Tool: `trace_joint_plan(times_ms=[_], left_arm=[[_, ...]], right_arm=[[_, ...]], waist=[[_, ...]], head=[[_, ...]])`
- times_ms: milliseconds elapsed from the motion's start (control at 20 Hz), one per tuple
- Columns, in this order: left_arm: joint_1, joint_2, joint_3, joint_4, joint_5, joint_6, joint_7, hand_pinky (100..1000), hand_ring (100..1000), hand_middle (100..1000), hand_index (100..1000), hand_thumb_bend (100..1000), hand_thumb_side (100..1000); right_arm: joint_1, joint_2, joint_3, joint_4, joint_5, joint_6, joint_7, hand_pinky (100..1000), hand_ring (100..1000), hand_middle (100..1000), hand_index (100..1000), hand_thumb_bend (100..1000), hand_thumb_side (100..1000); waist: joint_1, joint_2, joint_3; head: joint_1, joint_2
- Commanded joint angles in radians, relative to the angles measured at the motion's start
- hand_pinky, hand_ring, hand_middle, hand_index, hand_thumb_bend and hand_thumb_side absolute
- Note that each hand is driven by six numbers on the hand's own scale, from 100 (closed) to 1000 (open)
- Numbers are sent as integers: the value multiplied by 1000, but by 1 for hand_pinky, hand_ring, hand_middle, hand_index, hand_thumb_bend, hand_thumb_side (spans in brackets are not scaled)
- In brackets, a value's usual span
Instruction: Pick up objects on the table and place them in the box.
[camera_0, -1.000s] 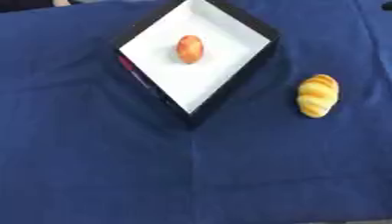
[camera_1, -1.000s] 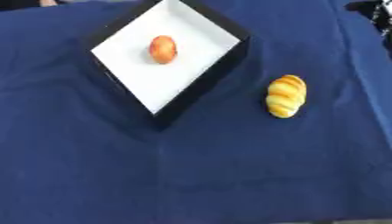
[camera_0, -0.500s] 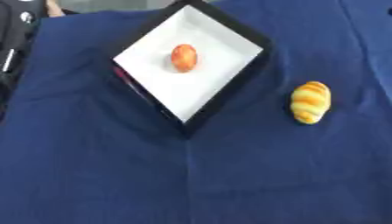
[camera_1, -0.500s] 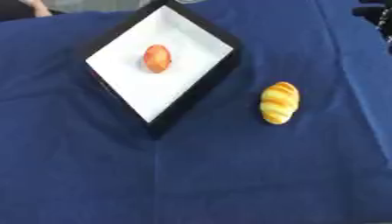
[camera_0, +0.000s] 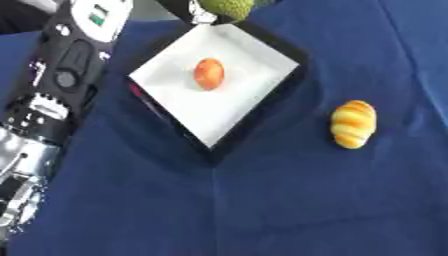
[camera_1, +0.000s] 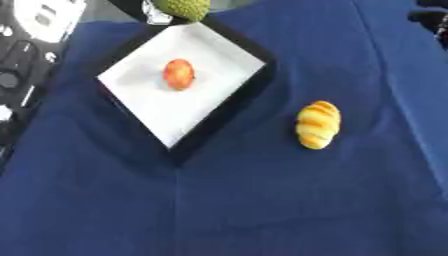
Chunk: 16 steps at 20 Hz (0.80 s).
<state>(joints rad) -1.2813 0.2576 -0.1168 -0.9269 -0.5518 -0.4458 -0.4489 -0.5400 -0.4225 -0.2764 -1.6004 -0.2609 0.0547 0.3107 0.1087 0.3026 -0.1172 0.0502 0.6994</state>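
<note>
Yellow bread roll (camera_0: 353, 123) looks light and squashy; hold its middle sides; hand fingers hidden, cannot tell.

The box (camera_0: 254, 115) — black-walled, white inside — sits cornerwise on the blue-covered worktop (camera_0: 289, 200). An orange-red, egg-shaped fruit (camera_0: 209, 73) lies inside it. A yellow, ridged croissant-like piece (camera_0: 353, 123) lies upright to its right — well apart. A green bumpy object (camera_0: 226, 7) shows at the box's far corner.

A dark blue cloth (camera_0: 262, 200) covers the whole table, creased with a straight fold line running toward the near edge, lit evenly, with a strip of grey background showing past the far edge.
</note>
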Motion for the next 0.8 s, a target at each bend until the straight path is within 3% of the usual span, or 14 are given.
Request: trace_joint_plan(times_ms=[50,300,500,550,600,650,700,800], left_arm=[[-10,-3,12,27,-51,29,50,626,549,474,438,480,100],[3,-24,14,94,-140,71,108,635,551,485,482,435,100],[12,-38,22,126,-217,92,140,667,584,516,537,350,100],[15,-41,26,131,-236,94,145,683,599,528,557,381,100],[19,-44,30,137,-256,95,147,701,624,556,592,307,100],[21,-47,34,143,-276,93,146,706,630,562,600,305,100],[24,-49,37,147,-295,90,144,746,688,618,671,293,114],[29,-55,48,156,-334,81,137,848,803,770,818,275,241]], right_arm=[[-23,-5,-1,-33,-6,10,-8,1000,787,760,868,100,598],[-31,4,4,-42,-3,19,-4,1000,787,759,867,100,599],[-34,7,6,-45,-3,23,0,1000,786,759,867,100,599],[-34,8,5,-46,-4,24,-1,1000,786,759,867,100,606],[-35,8,4,-47,-5,25,-2,1000,786,759,867,100,598],[-35,8,4,-48,-6,26,-2,1000,786,759,867,100,598],[-35,8,4,-49,-6,27,-3,1000,786,759,867,100,598],[-34,8,5,-49,-6,27,-3,1000,786,759,867,100,598]], waist=[[-8,-4,-6],[-4,-2,-17],[-3,-1,-21],[-3,-1,-21],[-2,-1,-21],[-2,-1,-21],[-2,-1,-21],[-2,-1,-20]], head=[[13,-13],[21,-11],[25,-9],[24,-9],[23,-8],[23,-8],[21,-8],[19,-7]])
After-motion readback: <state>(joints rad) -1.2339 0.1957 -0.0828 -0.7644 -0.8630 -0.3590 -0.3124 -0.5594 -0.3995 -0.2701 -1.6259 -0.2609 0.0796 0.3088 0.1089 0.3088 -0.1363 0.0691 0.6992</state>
